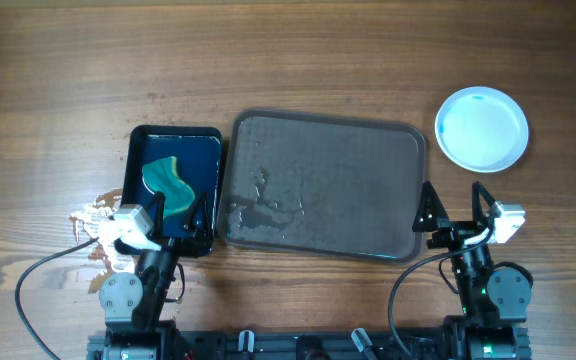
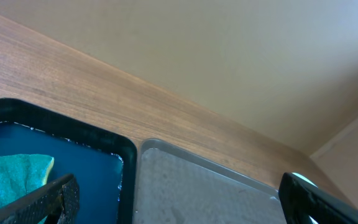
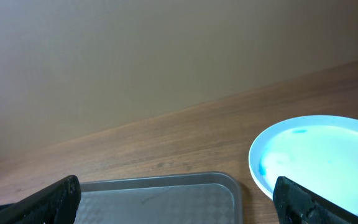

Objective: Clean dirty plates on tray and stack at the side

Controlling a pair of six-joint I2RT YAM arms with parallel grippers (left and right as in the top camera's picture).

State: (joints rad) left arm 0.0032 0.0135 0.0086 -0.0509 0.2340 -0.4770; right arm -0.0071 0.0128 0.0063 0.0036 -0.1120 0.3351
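Observation:
The dark grey tray point(image 1: 323, 185) lies mid-table with no plates on it, only wet streaks. It also shows in the left wrist view point(image 2: 191, 193) and the right wrist view point(image 3: 160, 199). White plates point(image 1: 482, 128) sit on the wood to the tray's right, seen as one round outline; the top one has faint blue traces in the right wrist view point(image 3: 319, 158). My left gripper point(image 1: 178, 215) is open and empty at the tray's front left. My right gripper point(image 1: 455, 205) is open and empty at the tray's front right corner, in front of the plates.
A narrow black tray point(image 1: 175, 185) holding blue water and a green-yellow sponge point(image 1: 167, 183) lies left of the grey tray, also in the left wrist view point(image 2: 61, 155). A wet spill stain point(image 1: 93, 222) marks the wood at front left.

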